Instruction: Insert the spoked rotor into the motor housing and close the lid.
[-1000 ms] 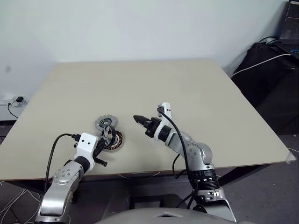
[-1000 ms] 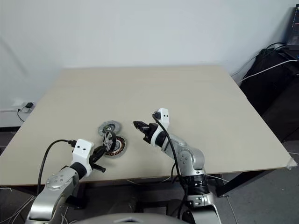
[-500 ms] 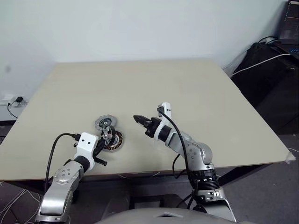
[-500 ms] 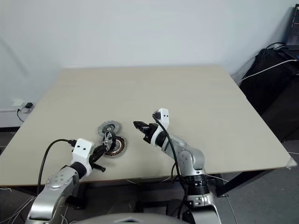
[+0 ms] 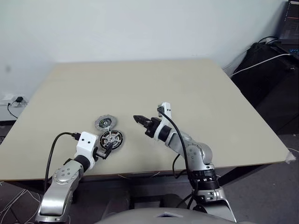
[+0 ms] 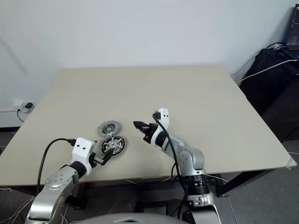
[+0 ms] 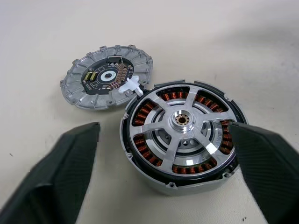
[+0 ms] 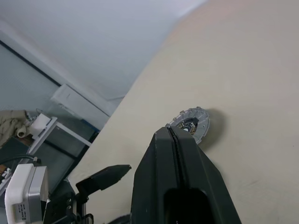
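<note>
Lying just beside motor housing (image 7: 183,140): lid (image 7: 106,75).

Setting: robotics lab or test room. Evidence: plain beige worktable (image 5: 140,84) on dark metal legs, set against bare white wall (image 5: 140,28); wall socket with plugged adapter (image 5: 17,100) low at left; dark cabinet or case (image 5: 271,79) at right, white cable (image 5: 254,64) draped over it, black cables (image 5: 268,40) above; grey floor (image 5: 275,186). Disassembled motor parts on tabletop: motor housing (image 7: 182,135), lid (image 7: 106,75).
</note>
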Controlling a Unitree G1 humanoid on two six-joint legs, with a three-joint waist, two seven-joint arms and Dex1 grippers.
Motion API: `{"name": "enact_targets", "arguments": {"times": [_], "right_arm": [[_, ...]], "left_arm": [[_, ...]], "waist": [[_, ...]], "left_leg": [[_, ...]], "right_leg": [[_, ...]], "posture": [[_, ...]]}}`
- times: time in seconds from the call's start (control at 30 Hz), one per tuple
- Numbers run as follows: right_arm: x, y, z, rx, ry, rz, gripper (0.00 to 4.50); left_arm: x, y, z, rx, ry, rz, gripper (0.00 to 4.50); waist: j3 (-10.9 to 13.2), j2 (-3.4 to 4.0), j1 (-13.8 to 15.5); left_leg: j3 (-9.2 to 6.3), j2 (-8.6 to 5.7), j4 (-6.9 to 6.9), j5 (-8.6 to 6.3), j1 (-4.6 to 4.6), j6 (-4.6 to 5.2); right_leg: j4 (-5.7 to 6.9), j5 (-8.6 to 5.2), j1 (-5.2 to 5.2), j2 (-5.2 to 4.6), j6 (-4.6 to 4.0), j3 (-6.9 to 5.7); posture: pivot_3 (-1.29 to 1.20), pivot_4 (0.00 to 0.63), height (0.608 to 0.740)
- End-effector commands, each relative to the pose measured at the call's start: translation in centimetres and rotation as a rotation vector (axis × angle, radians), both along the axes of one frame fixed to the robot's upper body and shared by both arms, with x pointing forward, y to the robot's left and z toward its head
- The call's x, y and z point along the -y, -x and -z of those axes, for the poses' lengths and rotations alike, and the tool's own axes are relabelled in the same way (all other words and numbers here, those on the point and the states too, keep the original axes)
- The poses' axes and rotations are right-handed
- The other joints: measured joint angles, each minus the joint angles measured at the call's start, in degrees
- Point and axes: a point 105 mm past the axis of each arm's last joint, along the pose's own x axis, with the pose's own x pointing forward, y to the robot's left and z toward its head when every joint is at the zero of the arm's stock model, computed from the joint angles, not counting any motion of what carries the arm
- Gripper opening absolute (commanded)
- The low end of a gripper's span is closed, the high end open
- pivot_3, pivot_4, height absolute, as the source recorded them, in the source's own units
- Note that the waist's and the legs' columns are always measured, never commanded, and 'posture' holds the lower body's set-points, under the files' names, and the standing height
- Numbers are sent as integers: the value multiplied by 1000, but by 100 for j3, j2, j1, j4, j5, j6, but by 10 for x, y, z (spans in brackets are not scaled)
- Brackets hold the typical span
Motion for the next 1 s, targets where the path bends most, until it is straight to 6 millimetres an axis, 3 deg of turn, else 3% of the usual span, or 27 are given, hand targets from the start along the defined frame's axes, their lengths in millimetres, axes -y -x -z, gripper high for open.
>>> {"name": "enact_targets", "arguments": {"times": [0.03, 0.2, 0.3, 0.4, 0.53, 0.73, 0.77, 1.0], "right_arm": [[-5, -2, -19, 65, -45, -4, 0], [-5, -2, -19, 64, -45, -5, 0], [-5, -1, -19, 64, -44, -9, 0], [-6, 0, -18, 63, -34, -14, 0], [-7, 0, -12, 75, 24, -17, 0], [-19, 2, 20, 149, 327, -92, 0], [-22, 3, 25, 162, 365, -112, 0], [-43, 10, 49, 276, 574, -243, 0]], "left_arm": [[4, -8, -28, 132, 41, 4, 4476], [3, -19, -67, 355, 160, -56, 4476], [-4, -21, -76, 409, 220, -120, 4307], [-5, -17, -68, 382, 216, -126, 3629], [-6, -8, -54, 339, 212, -131, 2217], [-2, 8, -31, 281, 206, -110, 212], [-2, 11, -27, 269, 196, -109, 8], [16, 31, -7, 229, 212, -43, 8]], "waist": [[0, 0, 1], [-2, -3, 7], [-4, -7, 11], [-6, -7, -1], [-6, -8, 2], [-6, -8, -2], [-7, -10, -1], [-10, -14, 2]], "left_leg": [[0, 0, 0, 0, 0, 0], [0, 0, 1, 0, 0, 0], [0, 0, 2, 0, 0, 0], [1, 0, 3, 1, 2, 1], [0, 0, 4, 1, 3, 0], [2, 0, 6, 1, 7, 0], [3, 0, 7, 1, 9, 0], [2, 0, 10, 1, 10, 0]], "right_leg": [[0, 0, 0, 0, 0, 0], [0, 1, 1, -1, 1, 0], [0, 5, 2, -1, 8, -1], [0, 10, 3, 3, 17, 0], [0, 9, 3, 9, 16, 2], [0, -6, 8, 6, -11, 2], [0, -7, 8, 7, -13, 3], [0, -8, 12, 5, -14, 3]], "posture": [[0, 0, 740], [0, 0, 740], [0, 0, 740], [0, 0, 740], [0, 0, 740], [0, 0, 740], [0, 0, 740], [0, 0, 740]]}}
